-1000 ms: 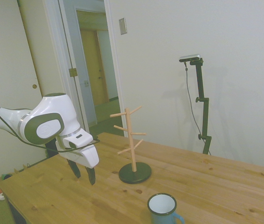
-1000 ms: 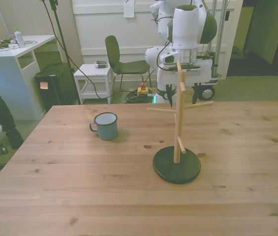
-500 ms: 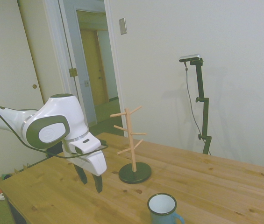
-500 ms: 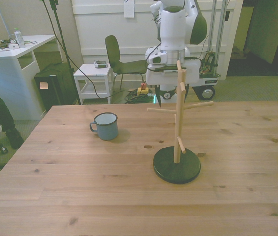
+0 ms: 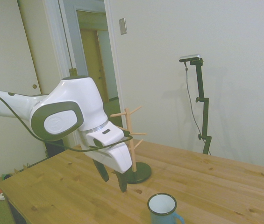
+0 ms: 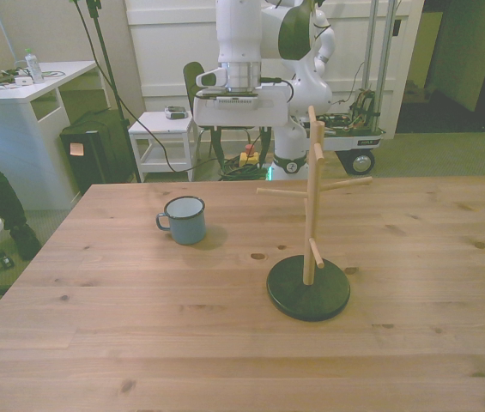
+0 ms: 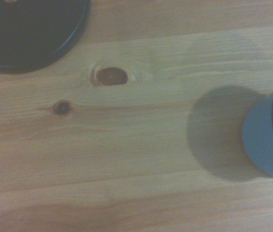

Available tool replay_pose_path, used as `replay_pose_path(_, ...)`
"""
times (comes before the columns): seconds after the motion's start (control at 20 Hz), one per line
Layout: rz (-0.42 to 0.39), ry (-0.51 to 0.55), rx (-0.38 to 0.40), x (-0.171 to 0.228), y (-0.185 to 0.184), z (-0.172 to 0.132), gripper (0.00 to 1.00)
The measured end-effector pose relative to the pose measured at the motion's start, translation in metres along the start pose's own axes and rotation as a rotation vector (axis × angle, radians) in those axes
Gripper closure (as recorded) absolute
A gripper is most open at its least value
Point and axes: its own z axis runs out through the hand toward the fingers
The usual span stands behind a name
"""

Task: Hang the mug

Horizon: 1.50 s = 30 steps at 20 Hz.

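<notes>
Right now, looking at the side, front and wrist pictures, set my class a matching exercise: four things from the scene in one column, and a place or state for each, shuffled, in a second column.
Column one:
1. mug
2. mug tree
3. gripper
4. dark chair

Column two:
A. fingers apart, holding nothing, in the air above the table
B. on the floor beyond the table's far edge
C. upright on the table, handle toward the front view's left
D. on a dark round base, pegs bare

Right pairs: 1-C, 2-D, 3-A, 4-B
</notes>
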Motion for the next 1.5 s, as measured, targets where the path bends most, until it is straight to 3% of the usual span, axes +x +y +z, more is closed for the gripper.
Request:
replay_pose_path(0.35,0.012,-0.025,-0.03,0.044,-0.014,0.019,0.0)
replay_pose_path(0.95,0.046,-0.056,-0.033,0.081,0.007,0.038,0.0)
replay_pose_path(1.5,0.024,-0.089,-0.06,0.093,-0.016,0.074,0.0)
